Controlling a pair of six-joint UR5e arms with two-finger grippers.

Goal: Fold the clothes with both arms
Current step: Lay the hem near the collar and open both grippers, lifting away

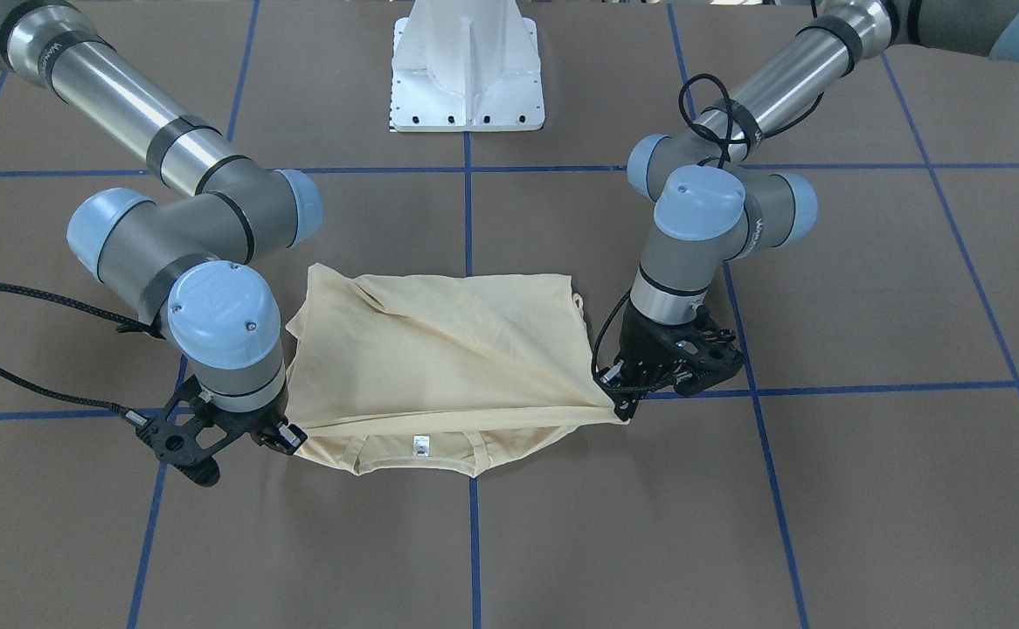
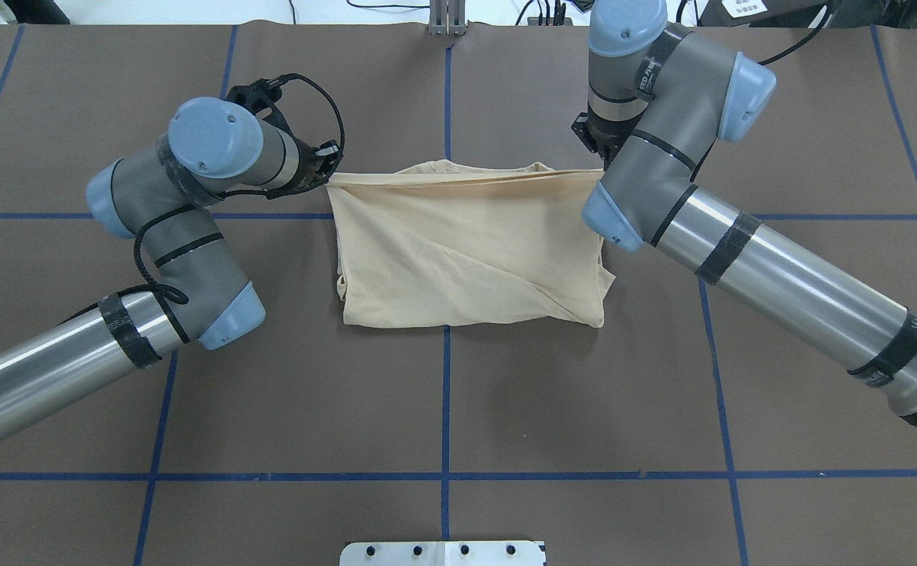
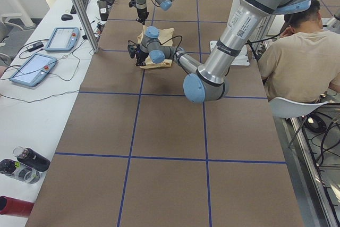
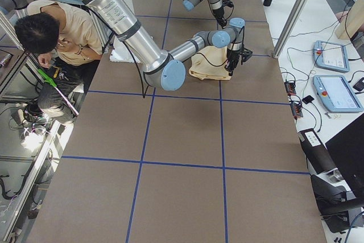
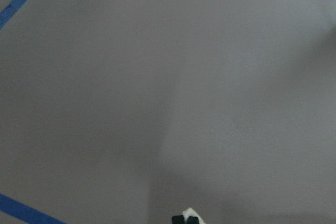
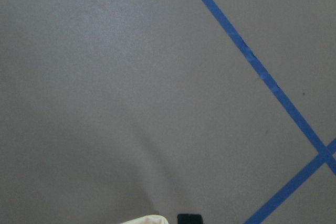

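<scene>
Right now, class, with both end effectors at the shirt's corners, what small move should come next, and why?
Probably lower both a touch and open them. The left end effector and right end effector each pinch a corner of the shirt, and its folded-over layer already reaches nearly to the neck label, so this fold looks ready to set down.

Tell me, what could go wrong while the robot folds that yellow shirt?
The left gripper and right gripper each pinch only a small corner of the shirt, so a corner might slip free. The shirt's top layer lies creased and slanted, so the fold might finish crooked.
</scene>
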